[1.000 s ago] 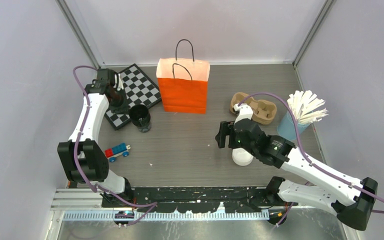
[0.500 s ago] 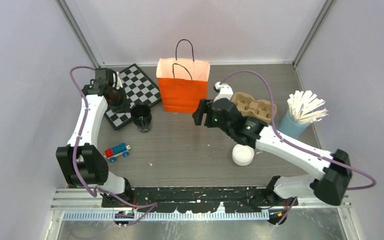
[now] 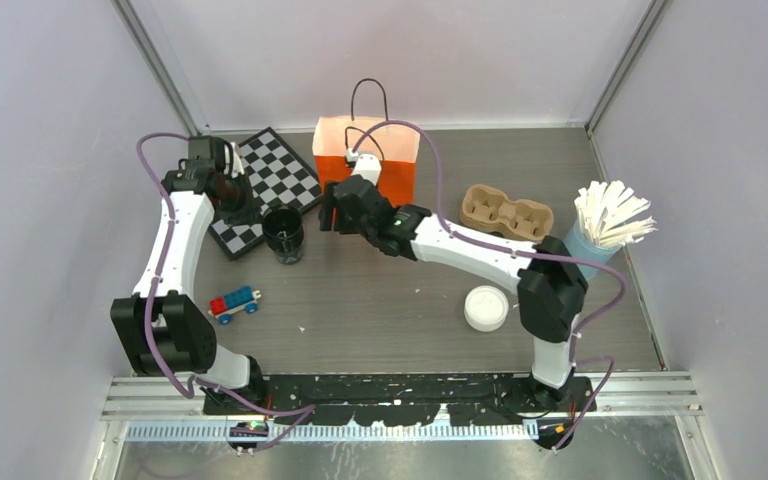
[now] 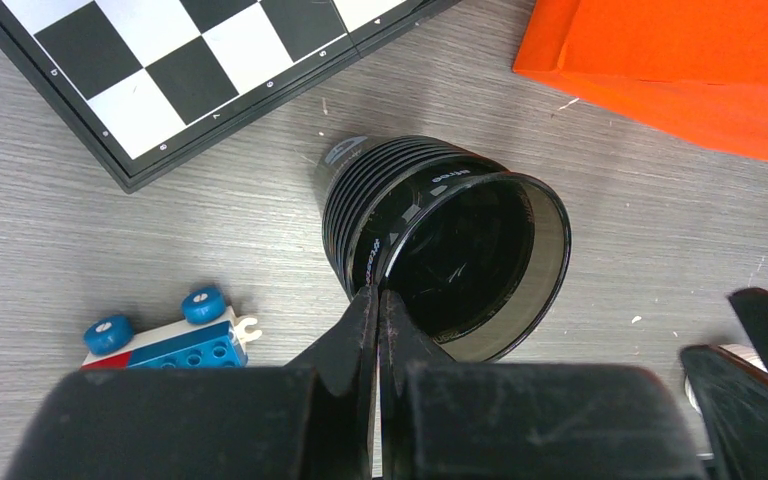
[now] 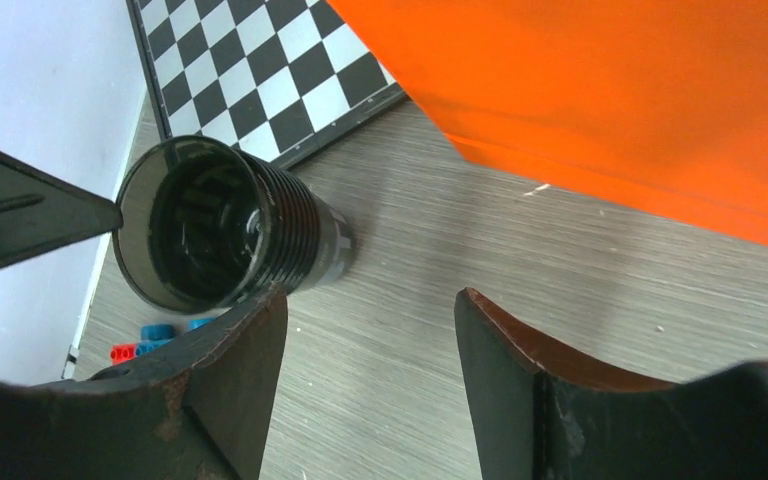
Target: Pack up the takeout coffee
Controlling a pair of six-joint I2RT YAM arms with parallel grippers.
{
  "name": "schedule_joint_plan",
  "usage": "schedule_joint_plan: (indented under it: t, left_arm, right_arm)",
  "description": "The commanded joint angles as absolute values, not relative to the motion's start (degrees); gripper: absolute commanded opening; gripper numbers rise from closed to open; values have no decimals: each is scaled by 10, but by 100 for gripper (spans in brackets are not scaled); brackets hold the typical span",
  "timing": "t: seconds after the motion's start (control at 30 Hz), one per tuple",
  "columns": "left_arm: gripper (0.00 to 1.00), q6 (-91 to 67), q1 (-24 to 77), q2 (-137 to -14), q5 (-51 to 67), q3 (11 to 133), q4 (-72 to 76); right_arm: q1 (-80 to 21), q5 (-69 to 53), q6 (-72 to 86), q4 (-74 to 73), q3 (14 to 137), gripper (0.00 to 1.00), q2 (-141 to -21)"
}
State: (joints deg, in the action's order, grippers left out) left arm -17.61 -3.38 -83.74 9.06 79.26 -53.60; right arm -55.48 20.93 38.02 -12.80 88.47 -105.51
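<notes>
Seen from above, a round white lid lay on the grey wood-grain surface (image 3: pixel 380 300) toward the front right, just beside the right arm's elbow. The right claw (image 5: pixel 370 297) was well apart from it, reached across to the middle of the surface in front of the orange paper bag (image 3: pixel 365 175). Its two fingers were spread apart with only bare surface between them, gripping nothing. The takeout coffee, a black lidless cup (image 3: pixel 282 232), was held up by the left claw just to the left of this claw, near the corner of a checkerboard (image 3: pixel 285 175). The left claw (image 4: pixel 378 300) was over the checkerboard's edge at the left, farther still from the lid, its fingers pressed together on the rim of the black cup, holding it. In its wrist view the tips lined up with the black cup's rim. A cardboard cup carrier (image 3: pixel 507 213) lay behind the lid, and a small toy of blue and red bricks (image 3: pixel 233 302) sat at the front left.
</notes>
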Motion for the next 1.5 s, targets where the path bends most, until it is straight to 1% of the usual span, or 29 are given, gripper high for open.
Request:
schedule_joint_plan:
  t: [0.0,0.1,0.2,0.47,0.73,1.1,1.23,1.47]
  left_arm:
    - [0,-177,-32,-816,103,788,-518]
    - [0,-178,-32,-816,105,781,-514]
    - [0,-178,-32,-815,108,778,-511]
    - [0,-179,-32,-812,107,778,-508]
    - [0,-180,-32,-814,113,776,-502]
    - [0,-178,-32,-817,116,774,-500]
    - [0,-178,-32,-817,117,773,-498]
    - [0,-177,-32,-817,115,773,-500]
  right_arm:
    - [-562,232,403,-100,958,66,-1095]
    - [-567,243,399,-106,990,63,-1130]
    - [-568,249,395,-121,1023,56,-1161]
    - [-568,237,391,-159,1097,53,-1221]
    - [-570,227,382,-159,1115,49,-1244]
    - [-570,257,354,-172,1122,49,-1218]
    - [-570,223,352,-169,1122,52,-1220]
    - [-574,186,355,-160,1129,52,-1228]
